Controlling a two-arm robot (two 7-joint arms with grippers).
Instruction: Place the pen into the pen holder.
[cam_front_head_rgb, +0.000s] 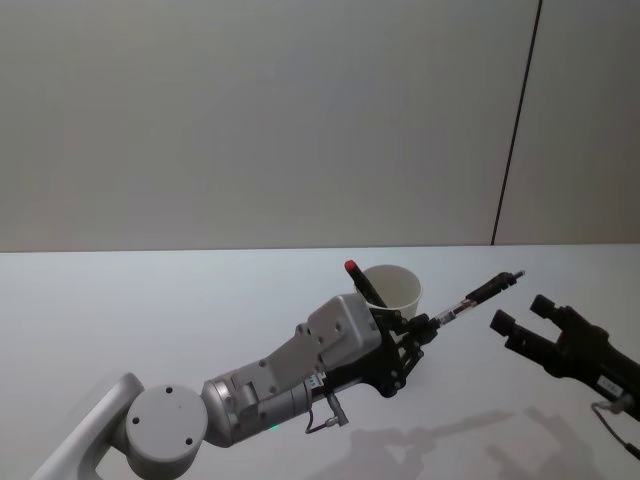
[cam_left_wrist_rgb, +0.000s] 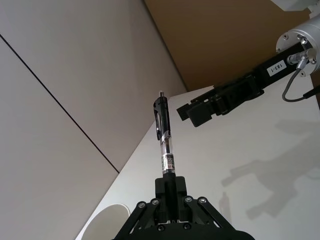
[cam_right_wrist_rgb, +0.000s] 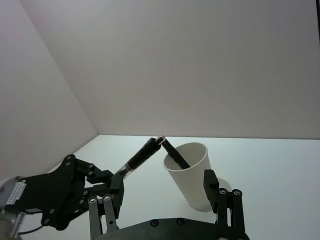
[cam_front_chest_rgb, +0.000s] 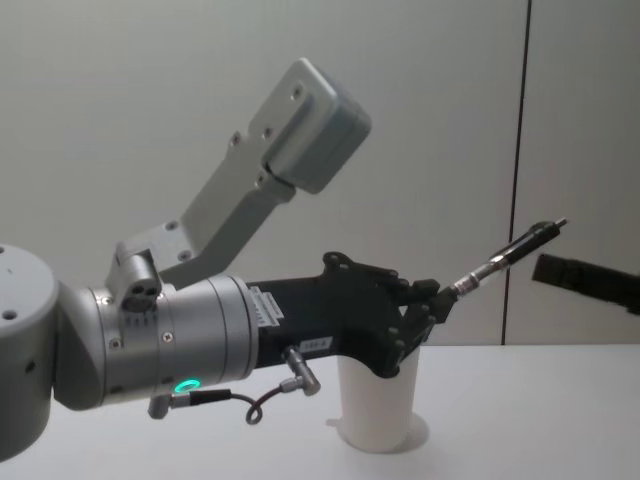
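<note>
My left gripper (cam_front_head_rgb: 425, 325) (cam_left_wrist_rgb: 170, 187) (cam_front_chest_rgb: 435, 300) is shut on the lower end of a black and clear pen (cam_front_head_rgb: 480, 295) (cam_left_wrist_rgb: 164, 140) (cam_front_chest_rgb: 505, 255). The pen slants up and away toward the right, raised above the table. The pen holder (cam_front_head_rgb: 395, 290) (cam_right_wrist_rgb: 192, 175) (cam_front_chest_rgb: 378, 405), a white paper cup, stands upright just behind and below that gripper. A second dark pen with a red tip (cam_front_head_rgb: 358, 280) (cam_right_wrist_rgb: 175, 155) leans inside it. My right gripper (cam_front_head_rgb: 520, 312) (cam_right_wrist_rgb: 162, 210) hovers open a little to the right of the held pen's tip, touching nothing.
The white table (cam_front_head_rgb: 150, 310) runs back to a plain wall with a dark vertical seam (cam_front_head_rgb: 515, 130). The left arm's grey forearm (cam_front_head_rgb: 270, 385) crosses the near middle of the table.
</note>
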